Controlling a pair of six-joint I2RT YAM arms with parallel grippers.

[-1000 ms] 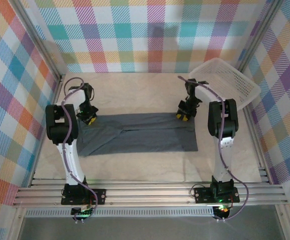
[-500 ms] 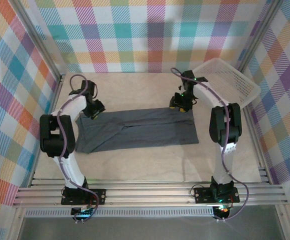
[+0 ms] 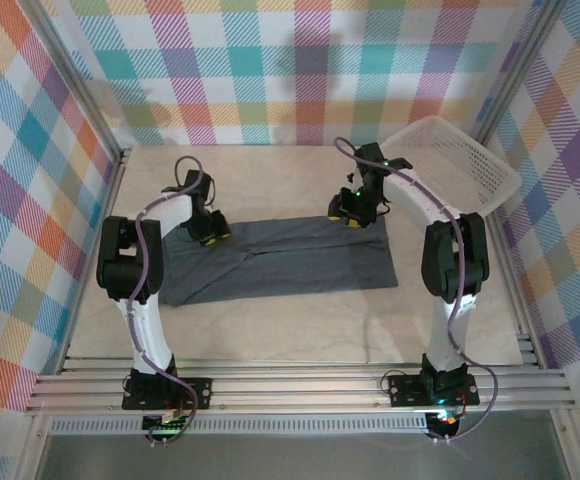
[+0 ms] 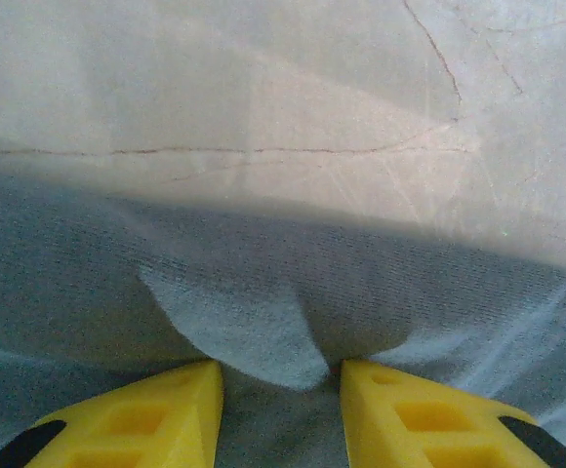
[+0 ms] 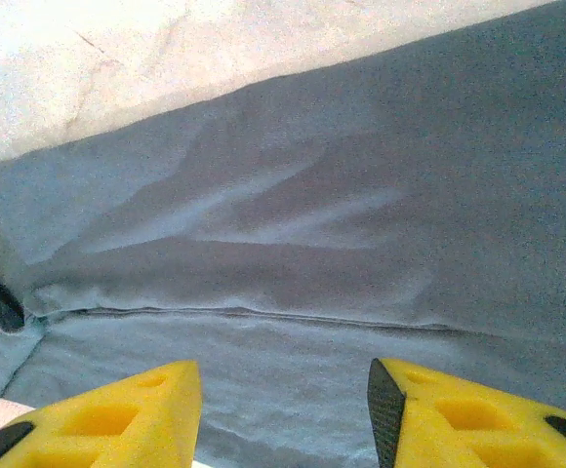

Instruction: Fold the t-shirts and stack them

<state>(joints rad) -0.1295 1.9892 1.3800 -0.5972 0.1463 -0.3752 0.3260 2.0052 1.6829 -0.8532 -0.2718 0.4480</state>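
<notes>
Left tool: fingers spread, a ridge of cloth between them. Right tool: fingers spread over flat cloth. Both sit at the far edge of the t-shirt, which lies flat mid-worktop. Basket in the far right corner.

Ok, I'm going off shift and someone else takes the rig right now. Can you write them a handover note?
Left gripper: open, low over the shirt's far left edge, with a pucker of cloth between its tips, seemingly not pinched.
Right gripper: open over the far right edge, holding nothing.
Shirt: flat on the table, a long band running left to right. Basket in the far right corner.
Done: lengthwise fold, by the look of it.
Left: probably fold the band across, then stack.
</notes>
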